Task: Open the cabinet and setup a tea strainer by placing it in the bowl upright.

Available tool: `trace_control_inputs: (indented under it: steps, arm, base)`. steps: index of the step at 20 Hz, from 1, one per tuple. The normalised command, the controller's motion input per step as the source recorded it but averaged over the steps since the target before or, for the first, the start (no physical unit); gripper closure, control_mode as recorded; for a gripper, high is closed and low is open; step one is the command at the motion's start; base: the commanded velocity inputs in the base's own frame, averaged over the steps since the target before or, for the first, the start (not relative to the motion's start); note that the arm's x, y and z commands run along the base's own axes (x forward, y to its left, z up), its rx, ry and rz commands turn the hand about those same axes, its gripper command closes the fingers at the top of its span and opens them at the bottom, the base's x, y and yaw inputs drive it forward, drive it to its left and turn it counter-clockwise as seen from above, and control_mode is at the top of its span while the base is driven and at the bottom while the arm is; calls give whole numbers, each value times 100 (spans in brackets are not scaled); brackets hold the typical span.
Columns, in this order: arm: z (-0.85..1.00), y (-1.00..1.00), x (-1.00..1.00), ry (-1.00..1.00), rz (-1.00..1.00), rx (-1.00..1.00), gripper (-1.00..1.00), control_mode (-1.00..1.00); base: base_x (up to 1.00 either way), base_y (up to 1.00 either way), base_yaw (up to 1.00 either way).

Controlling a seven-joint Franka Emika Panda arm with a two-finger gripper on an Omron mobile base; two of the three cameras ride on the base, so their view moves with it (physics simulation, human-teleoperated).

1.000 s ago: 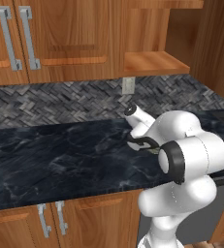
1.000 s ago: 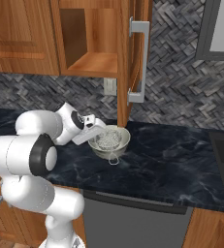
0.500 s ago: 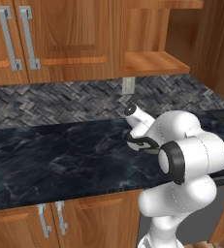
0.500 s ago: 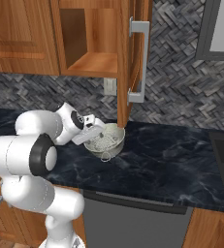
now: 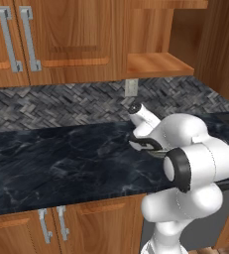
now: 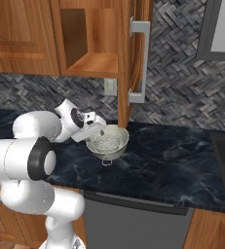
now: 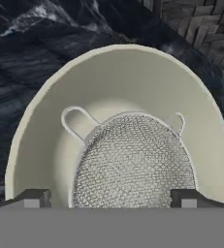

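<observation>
tool (image 7: 111, 197) is standing wide, fingertips (image 7: 32, 197) sitting apart on either side of the tea strainer (image 7: 133, 162), not gripping it. strainer is lying inside the bowl (image 7: 45, 121), mesh basket showing domed toward the hand camera, wire loops resting against the bowl's inner wall.

in the right base view the cream bowl (image 6: 121, 145) is sitting on the dark marble desk (image 6: 172, 155), just below the open cabinet door (image 6: 133, 58). the mesh of the strainer (image 6: 106, 142) is showing in the bowl, a small wire loop poking over the near rim. tool (image 6: 98, 130) is hovering at the bowl's left rim, angled in from the left.

cabinet (image 6: 92, 36) is standing open, wood shelf (image 6: 92, 65) bare, door swung out edge-on with its long silver bar handle (image 6: 142, 61) facing right. wall outlet (image 6: 110, 87) is showing on the herringbone backsplash (image 6: 182, 92) behind the bowl.

in the left base view the arm is blocking the bowl; closed two-handle doors (image 5: 17, 37) are sitting up left.
</observation>
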Motion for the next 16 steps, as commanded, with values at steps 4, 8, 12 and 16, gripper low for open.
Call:
trace_control_inputs:
  steps: [4,8,12,16]
  arm:
    - [51,0,0,0,0,11,-100,-100]
    - [49,0,0,0,0,11,-100,-100]
    - [28,0,-21,0,-2,15,-100,-100]
    - [14,2,-58,1,-13,16,-100,-100]
  base:
    - [0,0,0]
    - [0,0,0]
    - [0,0,0]
    - [0,0,0]
